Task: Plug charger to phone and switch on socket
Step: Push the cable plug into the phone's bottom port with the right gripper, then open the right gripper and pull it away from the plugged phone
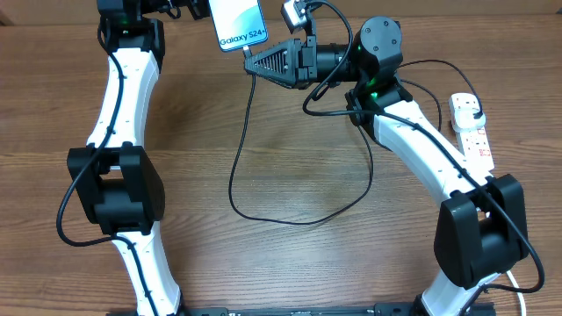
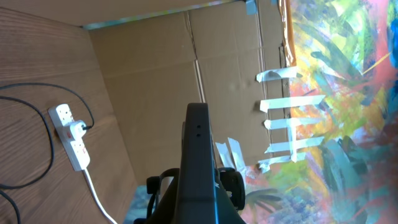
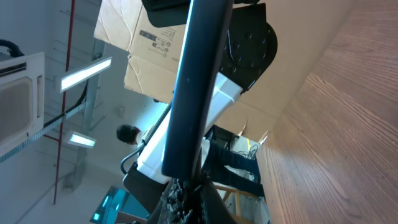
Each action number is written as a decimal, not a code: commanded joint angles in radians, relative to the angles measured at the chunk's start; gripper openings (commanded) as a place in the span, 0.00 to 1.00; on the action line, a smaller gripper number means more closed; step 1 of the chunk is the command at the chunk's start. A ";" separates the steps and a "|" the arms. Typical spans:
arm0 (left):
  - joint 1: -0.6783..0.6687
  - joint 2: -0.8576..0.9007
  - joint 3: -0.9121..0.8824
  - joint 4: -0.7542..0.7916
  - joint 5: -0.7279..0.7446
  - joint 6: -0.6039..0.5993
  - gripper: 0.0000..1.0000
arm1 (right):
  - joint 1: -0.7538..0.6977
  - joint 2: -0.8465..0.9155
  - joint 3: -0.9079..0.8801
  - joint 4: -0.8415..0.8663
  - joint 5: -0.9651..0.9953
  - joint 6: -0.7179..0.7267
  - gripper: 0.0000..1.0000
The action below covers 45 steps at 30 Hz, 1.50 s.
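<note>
Presently on record:

1. Phone (image 1: 241, 25): lifted off the table (image 1: 299, 272) at the far edge, blue-teal screen facing the overhead camera, "Galaxy S24+" lettering at its near end. Both wrist views show it edge-on as a dark bar.
2. Left pincer (image 1: 198, 9): at the phone's far-left side, clenched on the phone, though the fingers themselves are mostly cut off by the frame edge.
3. Right pincer (image 1: 255, 63): pointing left, fingers drawn to a point and touching the phone's near end, gripping the connector tip of the charger (image 1: 235, 167).
4. Charger, remainder: thin black cable drops from that tip, loops wide over the table centre and rises toward the right arm.
5. Socket (image 1: 471, 132): white strip lying flat at the table's right side, well apart from the phone. A plug sits in one outlet and a white cord (image 2: 98, 196) trails off.
6. Cardboard wall (image 2: 155, 81): behind the table.
</note>
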 commanded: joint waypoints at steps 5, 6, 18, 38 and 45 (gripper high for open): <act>-0.020 -0.006 0.020 0.008 0.037 0.031 0.04 | -0.001 -0.018 0.000 0.003 0.133 0.038 0.04; -0.021 -0.006 0.020 0.008 0.040 0.031 0.04 | -0.001 -0.018 0.000 0.003 0.139 0.045 0.04; -0.040 -0.006 0.020 0.008 0.068 0.046 0.05 | -0.001 -0.018 0.000 -0.052 0.177 0.050 0.04; -0.038 -0.006 0.020 0.008 0.088 0.046 0.04 | -0.001 -0.018 0.000 -0.057 0.171 0.046 0.51; -0.032 -0.006 0.020 0.007 0.087 0.046 0.04 | -0.003 -0.018 0.000 -0.045 0.149 0.046 1.00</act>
